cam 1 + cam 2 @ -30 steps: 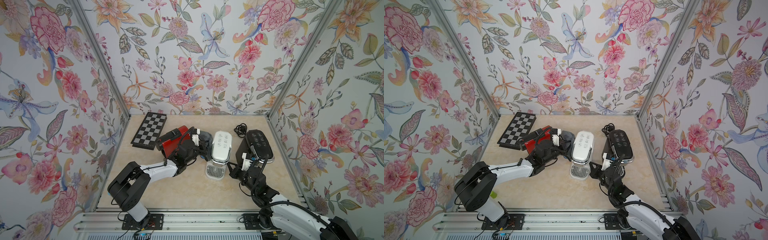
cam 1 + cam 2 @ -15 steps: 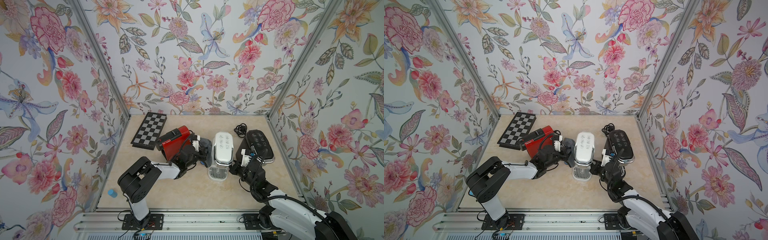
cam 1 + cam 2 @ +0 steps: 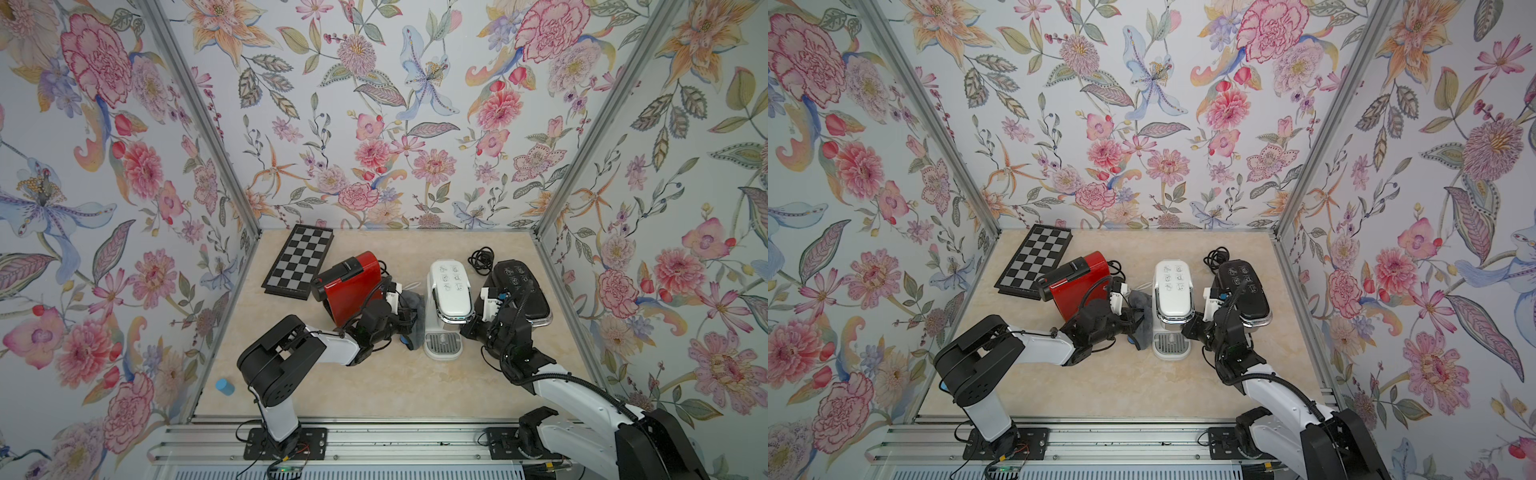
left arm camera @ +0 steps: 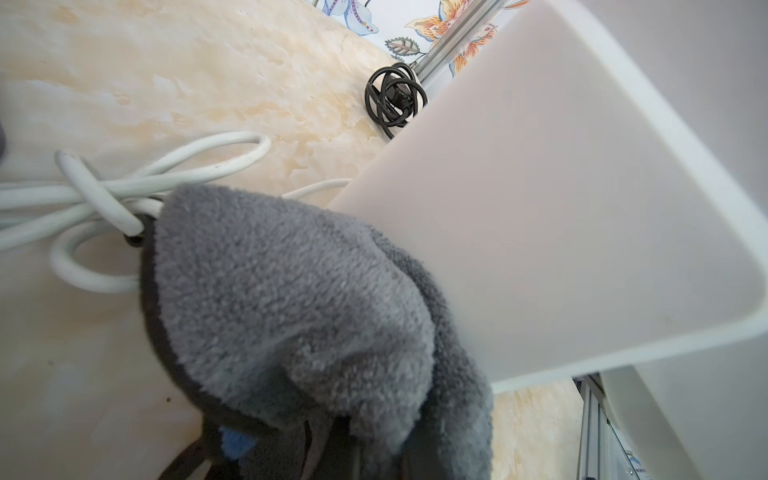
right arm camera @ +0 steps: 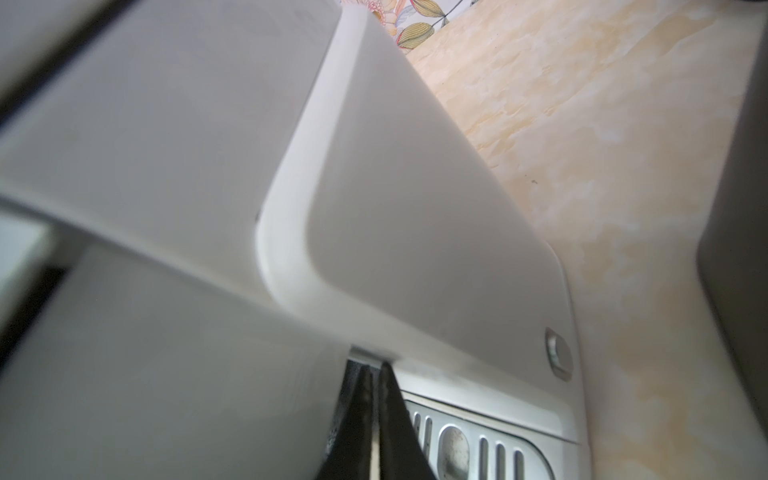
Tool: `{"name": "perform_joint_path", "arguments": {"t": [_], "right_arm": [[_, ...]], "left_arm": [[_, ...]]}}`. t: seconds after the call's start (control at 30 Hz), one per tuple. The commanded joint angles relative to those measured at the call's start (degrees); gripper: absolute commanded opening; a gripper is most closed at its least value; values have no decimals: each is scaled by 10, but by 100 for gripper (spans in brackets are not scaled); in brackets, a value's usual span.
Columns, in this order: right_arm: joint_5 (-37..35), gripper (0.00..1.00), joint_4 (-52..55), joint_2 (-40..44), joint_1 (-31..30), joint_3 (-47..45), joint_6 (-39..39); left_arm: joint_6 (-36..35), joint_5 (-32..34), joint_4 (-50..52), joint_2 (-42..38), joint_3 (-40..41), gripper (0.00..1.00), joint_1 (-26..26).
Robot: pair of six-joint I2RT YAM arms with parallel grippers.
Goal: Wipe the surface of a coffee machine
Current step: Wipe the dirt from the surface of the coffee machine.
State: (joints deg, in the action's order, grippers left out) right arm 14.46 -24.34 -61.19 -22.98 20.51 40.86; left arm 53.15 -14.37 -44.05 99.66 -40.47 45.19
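The white coffee machine (image 3: pixel 449 291) (image 3: pixel 1172 291) stands upright mid-table, its drip tray (image 3: pixel 442 345) toward the front. A grey cloth (image 3: pixel 415 313) (image 3: pixel 1142 318) (image 4: pixel 291 299) is pressed against the machine's left side, and my left gripper (image 3: pixel 405 324) (image 3: pixel 1128 326) is shut on it; the cloth hides its fingers in the left wrist view. On the other side, my right gripper (image 3: pixel 471 328) (image 3: pixel 1192 328) (image 5: pixel 374 370) is shut and empty, its tips touching the machine's lower right side just above the drip tray (image 5: pixel 478 449).
A red coffee machine (image 3: pixel 353 286) stands just left of my left wrist and a black one (image 3: pixel 521 291) behind my right wrist. A chessboard (image 3: pixel 299 268) lies at the back left, a black cable coil (image 3: pixel 482 259) at the back, and a white cable (image 4: pixel 124 187) behind the cloth.
The white machine has turned straighter and shifted slightly right. My left gripper has brought the cloth along its left side toward the front. My right gripper has closed in against its right side.
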Motion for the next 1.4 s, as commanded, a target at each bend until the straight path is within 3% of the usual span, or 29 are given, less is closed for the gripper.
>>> {"name": "perform_joint_path", "arguments": {"t": [0.0, 0.33, 0.67, 0.87, 1.2, 1.37], "right_arm": [[19, 9, -7, -26, 4, 24, 0], [3, 9, -19, -30, -23, 16, 4], [2, 9, -11, -24, -24, 18, 3], [0, 9, -11, -18, -26, 15, 4], [-2, 9, -19, -16, -28, 10, 8], [-8, 9, -21, -12, -29, 6, 10]], "left_arm": [[-21, -6, 30, -49, -18, 0, 22], [-26, 21, 57, -87, -9, 0, 41], [19, -10, -9, 39, -83, 0, 85], [42, -11, 86, 91, -125, 0, 96], [-3, 96, 284, 31, -117, 0, 96], [16, 89, 258, 14, -78, 0, 103]]}}
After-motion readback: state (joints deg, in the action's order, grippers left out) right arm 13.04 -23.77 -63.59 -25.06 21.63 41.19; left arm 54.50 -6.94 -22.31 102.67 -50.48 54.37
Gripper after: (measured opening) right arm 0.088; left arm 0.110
